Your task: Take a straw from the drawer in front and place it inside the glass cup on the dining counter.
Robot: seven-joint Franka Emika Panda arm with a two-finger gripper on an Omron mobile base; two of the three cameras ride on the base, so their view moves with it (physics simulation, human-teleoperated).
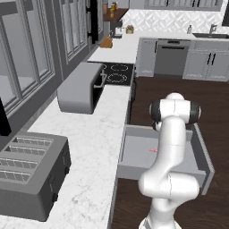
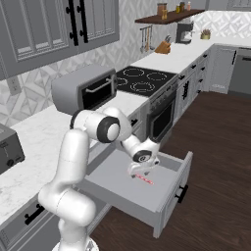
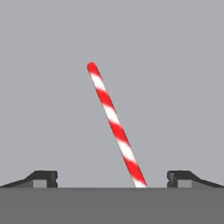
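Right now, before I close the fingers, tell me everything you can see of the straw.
The straw is a thin, straight stick with red and white spiral stripes and a rounded end, smooth like plastic or paper. It lies flat on the bare grey floor of the open drawer, alone, with nothing else touching it. In the hand view it runs slantwise between the wide-open gripper tips, not yet gripped.
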